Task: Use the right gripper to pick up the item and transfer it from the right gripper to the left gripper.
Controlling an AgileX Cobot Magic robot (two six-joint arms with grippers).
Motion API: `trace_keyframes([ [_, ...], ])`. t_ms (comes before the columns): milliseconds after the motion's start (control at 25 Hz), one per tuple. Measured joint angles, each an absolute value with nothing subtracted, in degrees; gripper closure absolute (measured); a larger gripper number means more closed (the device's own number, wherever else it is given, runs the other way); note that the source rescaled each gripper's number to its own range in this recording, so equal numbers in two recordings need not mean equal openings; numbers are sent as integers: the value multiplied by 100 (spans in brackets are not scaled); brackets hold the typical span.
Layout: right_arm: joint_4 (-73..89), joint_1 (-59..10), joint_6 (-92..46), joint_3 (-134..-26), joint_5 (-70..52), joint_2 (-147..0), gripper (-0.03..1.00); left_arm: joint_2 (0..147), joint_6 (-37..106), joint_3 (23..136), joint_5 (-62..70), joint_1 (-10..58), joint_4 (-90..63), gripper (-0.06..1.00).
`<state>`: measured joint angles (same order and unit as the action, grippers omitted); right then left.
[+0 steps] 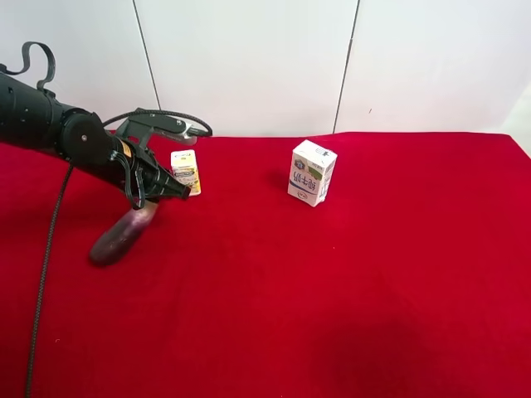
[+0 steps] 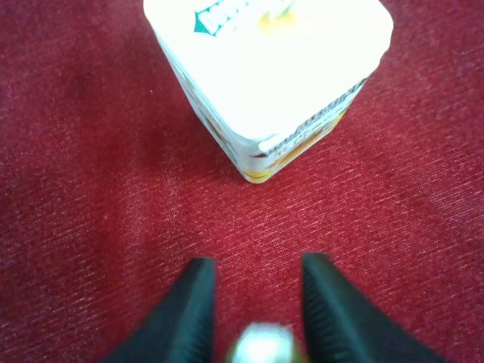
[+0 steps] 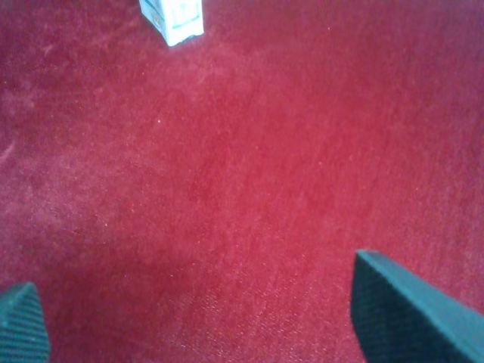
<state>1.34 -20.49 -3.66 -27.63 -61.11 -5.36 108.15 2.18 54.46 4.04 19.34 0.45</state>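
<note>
The dark purple eggplant (image 1: 120, 236) slants down from the gripper of the all-black arm at the exterior high view's left, its lower end at or near the red cloth. This is my left gripper (image 1: 170, 191). In the left wrist view its black fingers (image 2: 193, 302) stand close on either side of the eggplant's pale stem end (image 2: 261, 346). My right gripper (image 3: 204, 325) is open and empty above bare red cloth, with its fingers (image 3: 408, 318) wide apart. The right arm is out of the exterior high view.
A small yellow-white carton (image 1: 185, 171) stands just beyond my left gripper and shows at the upper middle of the left wrist view (image 2: 272, 76). A white milk carton (image 1: 312, 172) stands at mid-table and shows in the right wrist view (image 3: 172, 19). A red cloth (image 1: 332, 315) covers the table.
</note>
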Motion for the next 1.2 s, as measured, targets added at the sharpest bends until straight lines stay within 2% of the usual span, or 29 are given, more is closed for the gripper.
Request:
trace_keyframes([
  [160,134,-2049,-366,-2763,-6111,-536,36,10815,218,5446,386,1934,40,21],
  [280,134,-2049,-366,-2763,-6111,-536,36,10815,213,5446,380,1934,40,7],
  [520,134,-2049,-366,-2763,-6111,-536,36,10815,198,5446,386,1934,40,3],
  [720,134,-2049,-366,-2763,-6111,-536,36,10815,175,5446,438,1934,40,-4],
  [1200,134,-2049,-366,-2763,-6111,-536,36,10815,169,5446,634,1934,33,-5],
])
